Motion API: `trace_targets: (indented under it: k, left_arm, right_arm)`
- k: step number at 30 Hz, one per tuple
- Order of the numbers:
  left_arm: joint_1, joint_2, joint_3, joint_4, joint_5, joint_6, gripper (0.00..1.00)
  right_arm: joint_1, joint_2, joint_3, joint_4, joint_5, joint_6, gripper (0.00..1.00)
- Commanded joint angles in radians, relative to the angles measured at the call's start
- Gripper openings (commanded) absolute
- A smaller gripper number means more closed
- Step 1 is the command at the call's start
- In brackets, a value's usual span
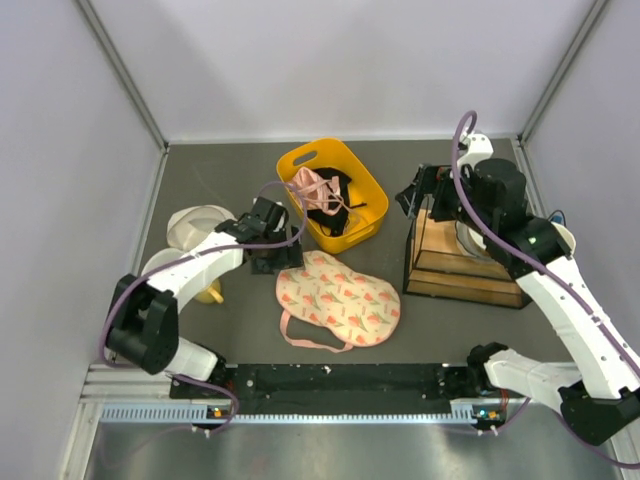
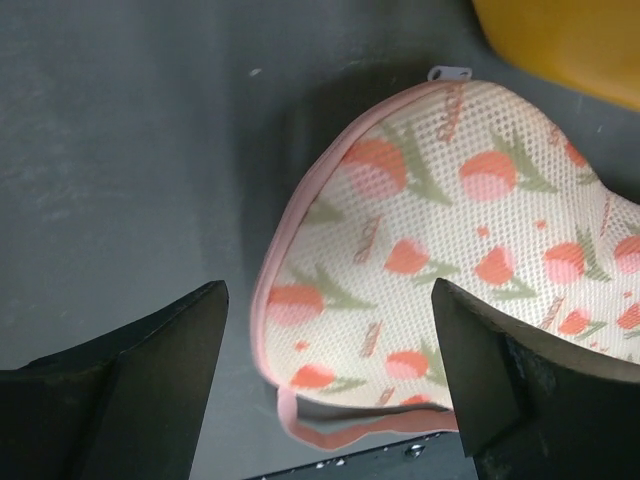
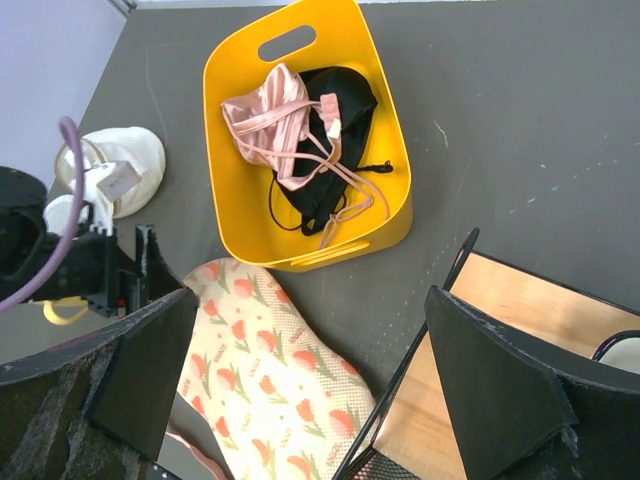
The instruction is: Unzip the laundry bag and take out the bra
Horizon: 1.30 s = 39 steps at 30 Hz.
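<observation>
One laundry bag (image 1: 338,298), one bra (image 1: 195,222), one yellow basket (image 1: 360,232), two garments (image 1: 310,185), one wooden crate (image 1: 450,262).

I work in a robot test booth, like a lab. My left arm (image 1: 200,262) and right arm (image 1: 575,300) are bolted to a black rail (image 1: 340,378) at the near edge of a gray table (image 1: 230,320). Plain pale walls (image 1: 60,150) close the left, right and far sides.

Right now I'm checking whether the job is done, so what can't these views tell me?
Laundry bag interior: its own fabric hides it, all views.
Bra: closed laundry bag hides it, all views.
Zip edging: runs out of frame, left wrist view; too small in top view.
</observation>
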Motion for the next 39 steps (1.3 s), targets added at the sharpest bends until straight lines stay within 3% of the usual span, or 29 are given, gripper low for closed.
trace_targets:
  k: [1, 2, 5, 6, 8, 15, 21, 25, 33, 39]
  left_arm:
    - [-0.001, 0.088, -0.012, 0.161, 0.103, -0.046, 0.85]
    - [-0.001, 0.102, -0.017, 0.166, 0.109, -0.051, 0.82]
    - [-0.001, 0.113, -0.023, 0.166, 0.120, -0.057, 0.48]
    - [-0.001, 0.103, -0.023, 0.157, 0.114, -0.059, 0.20]
    - [-0.001, 0.043, -0.012, 0.108, 0.082, -0.056, 0.00]
    - [-0.001, -0.222, 0.093, -0.080, -0.013, -0.014, 0.00]
    - [-0.001, -0.312, 0.221, -0.177, -0.020, 0.023, 0.00]
    - [-0.001, -0.371, 0.200, -0.104, 0.011, 0.064, 0.00]
    - [-0.001, -0.419, 0.196, -0.021, 0.143, 0.246, 0.00]
    - [-0.001, -0.489, 0.184, 0.069, 0.335, 0.354, 0.00]
  right_arm:
    - [0.010, 0.007, 0.013, 0.022, -0.029, -0.005, 0.99]
    - [0.010, 0.007, 0.010, 0.020, -0.030, -0.007, 0.99]
    - [0.010, 0.006, 0.002, 0.019, -0.030, -0.005, 0.99]
    - [0.012, 0.003, 0.001, 0.017, -0.030, -0.007, 0.99]
    - [0.012, 0.003, -0.008, 0.009, -0.041, -0.010, 0.99]
    - [0.113, 0.050, -0.044, -0.006, -0.060, -0.073, 0.99]
    - [0.318, 0.167, -0.038, -0.003, -0.115, -0.155, 0.99]
    - [0.394, 0.213, -0.051, 0.037, -0.132, -0.198, 0.99]
    - [0.398, 0.185, -0.116, 0.187, -0.230, -0.301, 0.99]
    - [0.398, 0.144, -0.127, 0.302, -0.227, -0.396, 0.99]
